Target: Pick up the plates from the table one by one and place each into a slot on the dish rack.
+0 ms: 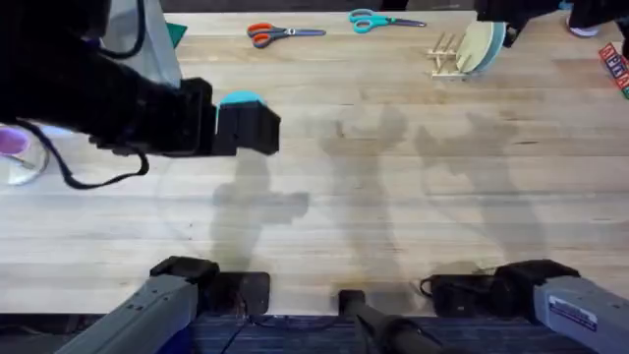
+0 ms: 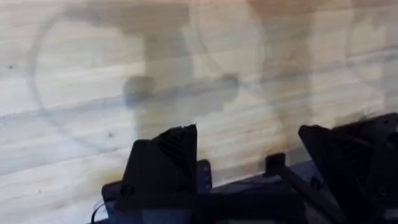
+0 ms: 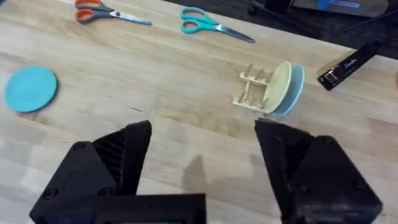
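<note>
The turquoise plate (image 3: 31, 89) lies flat on the table (image 1: 393, 197). From overhead only its far rim (image 1: 241, 98) peeks past my raised left arm (image 1: 147, 108), which looms large and dark over it. The pale yellow plate (image 3: 278, 87) stands upright in a slot of the dish rack (image 3: 252, 87), which sits at the far right (image 1: 447, 54). My left gripper (image 2: 249, 143) is open over bare wood and holds nothing. My right gripper (image 3: 202, 134) is open too, high above the table and well short of the rack.
A pale grey-blue plate (image 3: 294, 93) stands in the rack behind the yellow one. Red-handled scissors (image 1: 280, 32) and teal scissors (image 1: 378, 20) lie along the far edge. A black stapler (image 3: 348, 62) is beyond the rack. A clear cup (image 1: 20, 152) stands at the left edge.
</note>
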You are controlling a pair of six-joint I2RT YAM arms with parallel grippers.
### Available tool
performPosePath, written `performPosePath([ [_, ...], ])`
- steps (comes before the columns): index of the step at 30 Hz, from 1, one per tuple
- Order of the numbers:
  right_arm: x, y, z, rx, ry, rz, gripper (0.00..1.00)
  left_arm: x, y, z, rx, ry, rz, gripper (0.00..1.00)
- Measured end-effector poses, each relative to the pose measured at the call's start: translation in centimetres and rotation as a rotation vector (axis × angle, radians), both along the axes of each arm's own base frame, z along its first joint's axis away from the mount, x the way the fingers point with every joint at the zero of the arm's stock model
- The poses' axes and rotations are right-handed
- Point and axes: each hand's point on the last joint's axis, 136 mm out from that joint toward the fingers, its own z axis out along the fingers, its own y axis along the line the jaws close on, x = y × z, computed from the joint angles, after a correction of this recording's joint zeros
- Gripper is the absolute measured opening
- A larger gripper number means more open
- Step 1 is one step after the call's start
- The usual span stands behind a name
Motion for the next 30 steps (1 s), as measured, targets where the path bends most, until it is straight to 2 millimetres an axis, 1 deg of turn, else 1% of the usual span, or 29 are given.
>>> performPosePath([
  [2, 0.0, 0.0, 0.0, 0.000, 0.000, 0.000, 0.994, 0.7, -0.1, 0.2, -0.006, -0.028, 0.008, 0.993],
  [3, 0.0, 0.0, 0.0, 0.000, 0.000, 0.000, 0.994, 1.1, -0.1, 0.4, -0.011, -0.042, 0.015, 0.907],
  [5, 0.0, 0.0, 0.0, 0.000, 0.000, 0.000, 0.994, 1.6, -0.2, 0.6, -0.014, -0.065, 0.016, 0.597],
  [8, 0.0, 0.0, 0.0, 0.000, 0.000, 0.000, 0.994, 1.6, -0.2, 0.6, -0.017, -0.064, 0.018, 0.119],
  [9, 0.0, 0.0, 0.0, 0.000, 0.000, 0.000, 0.994, 1.6, -0.2, 0.6, -0.018, -0.064, 0.018, 0.069],
  [11, 0.0, 0.0, 0.0, 0.001, 0.000, 0.001, 0.993, 1.6, -0.3, 0.6, -0.024, -0.060, 0.026, 0.046],
  [15, 0.0, 0.0, 0.0, 0.001, 0.000, 0.002, 0.994, 1.6, -0.4, 0.7, -0.037, -0.056, 0.040, 0.044],
  [19, 0.0, 0.0, 0.0, 0.001, 0.000, 0.002, 0.995, 2.1, -0.5, 0.9, -0.051, -0.074, 0.051, 0.044],
  [26, 0.0, 0.0, 0.0, 0.001, 0.003, 0.002, 0.995, 3.2, 0.8, 1.4, -0.083, -0.112, 0.095, 0.044],
  [30, 0.0, 0.0, 0.0, 0.001, 0.003, 0.002, 0.995, 3.8, 1.5, 1.4, -0.111, -0.113, 0.101, 0.044],
])
